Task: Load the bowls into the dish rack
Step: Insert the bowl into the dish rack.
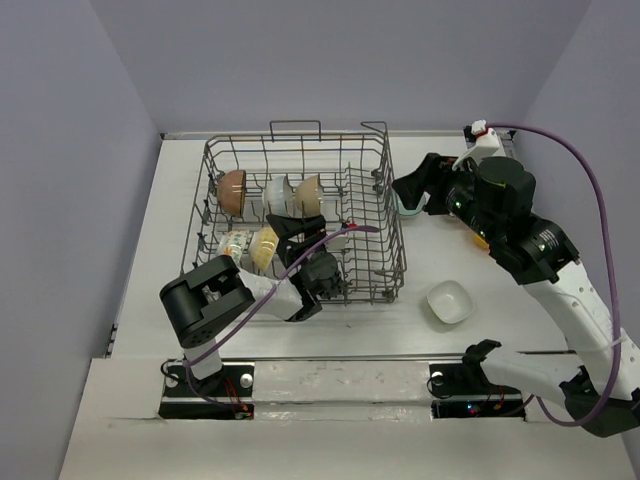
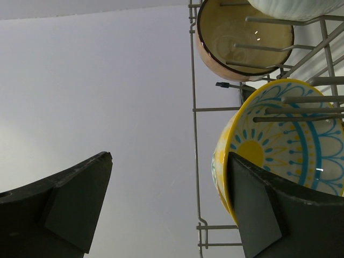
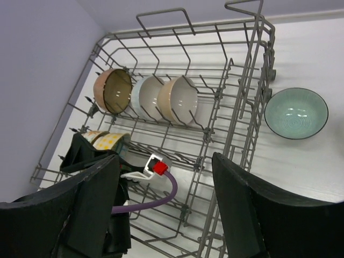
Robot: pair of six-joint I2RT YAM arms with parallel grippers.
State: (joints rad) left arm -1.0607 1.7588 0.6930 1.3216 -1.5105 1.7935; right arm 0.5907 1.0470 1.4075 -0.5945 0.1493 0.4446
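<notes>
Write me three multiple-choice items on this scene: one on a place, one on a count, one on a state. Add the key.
1. Where is the pale teal round ceramic bowl?
A) inside the grey wire dish rack
B) on the white table, outside the rack
C) in a gripper

2. How many bowls stand in the rack's far row?
A) one
B) five
C) three

3. What state is the right gripper in?
A) open, holding nothing
B) shut on a bowl
C) shut on a rack wire

Key:
1 B: the teal bowl lies on the table beyond the rack's side wall.
2 C: a brown ceramic bowl, a white ceramic bowl and a tan ceramic bowl stand there on edge.
3 A: it is spread wide and grips nothing.
</notes>
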